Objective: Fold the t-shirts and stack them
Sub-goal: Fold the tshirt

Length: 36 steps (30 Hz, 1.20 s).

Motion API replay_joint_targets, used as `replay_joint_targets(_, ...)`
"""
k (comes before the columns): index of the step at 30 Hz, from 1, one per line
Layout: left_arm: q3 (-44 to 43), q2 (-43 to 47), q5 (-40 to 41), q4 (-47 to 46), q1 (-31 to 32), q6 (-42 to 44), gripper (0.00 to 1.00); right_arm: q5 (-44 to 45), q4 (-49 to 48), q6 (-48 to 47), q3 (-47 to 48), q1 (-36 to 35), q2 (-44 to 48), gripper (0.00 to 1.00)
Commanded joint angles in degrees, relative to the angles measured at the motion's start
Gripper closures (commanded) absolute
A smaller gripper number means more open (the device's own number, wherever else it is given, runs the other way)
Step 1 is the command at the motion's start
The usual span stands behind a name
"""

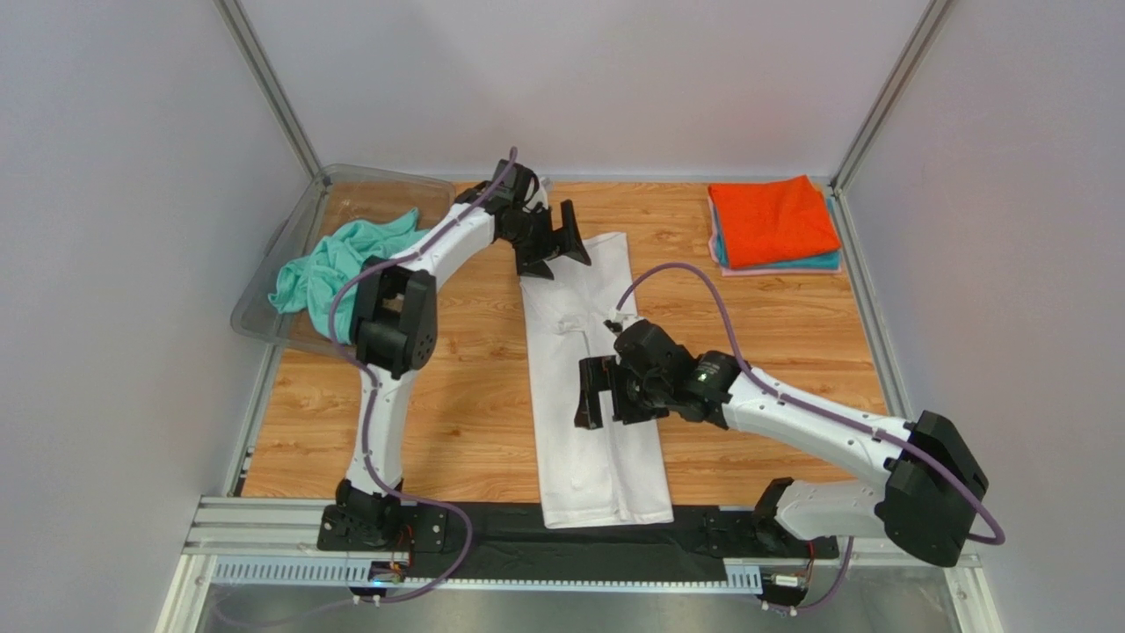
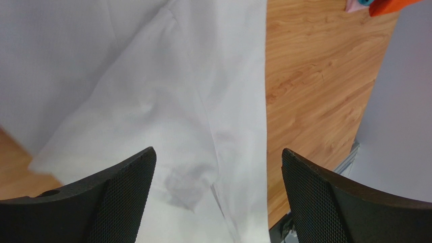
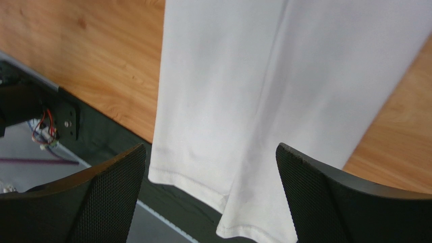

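Observation:
A large white t-shirt lies down the middle of the table as a long narrow strip, its sides folded in and its hem lying on the black strip at the near edge. My left gripper hovers open over the strip's far end, nothing between its fingers. Over the strip's middle my right gripper is open too, and its wrist view looks down on the hem. A folded orange t-shirt tops a stack at the far right, with teal and pink edges under it. A mint-green t-shirt lies crumpled in the tray.
The clear plastic tray sits at the far left corner, partly over the table's left edge. Grey walls close in the back and both sides. A metal rail with a black strip runs along the near edge.

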<state>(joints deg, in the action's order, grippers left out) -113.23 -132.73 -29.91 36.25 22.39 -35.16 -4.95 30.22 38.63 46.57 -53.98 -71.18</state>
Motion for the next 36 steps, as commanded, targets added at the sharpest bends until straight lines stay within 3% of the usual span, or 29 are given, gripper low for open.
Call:
replay_joint_targets(1, 4.7, 20.8, 3.6, 1.5, -0.2, 5.0, 0.0, 4.6, 2.3, -5.1, 4.1, 5.0, -1.6, 0.0)
replay_joint_targets(4, 15.6, 35.4, 8.0, 0.5, -0.2, 6.8, 0.0, 7.0, 2.8, -7.7, 8.5, 8.1, -4.0, 0.0)
replay_joint_targets(8, 39.4, 54.0, 12.1, -4.3, -0.2, 6.7, 0.0, 9.8, 3.0, -10.4, 15.8, 13.7, -12.0, 0.0)
replay_joint_targets(14, 67.3, 78.2, 13.2, -7.9, -0.2, -0.9, 0.0, 16.2, 6.3, -16.1, 35.7, 15.8, -31.0, 0.0)
replay_joint_targets(17, 75.1, 87.1, 13.7, -6.4, -0.2, -3.0, 0.0, 16.9, 9.7, -17.6, 46.1, 16.5, -41.6, 0.0)
replay_joint_targets(25, 82.0, 99.5, 17.3, 2.6, -0.2, -5.6, 0.0, 20.2, 14.3, -23.2, 59.7, 16.5, -57.2, 0.0)
replay_joint_targets(36, 84.7, 95.2, 20.4, 0.3, -0.2, -8.1, 0.0, 20.8, 16.6, -18.6, 62.2, 18.3, -64.4, 0.0)
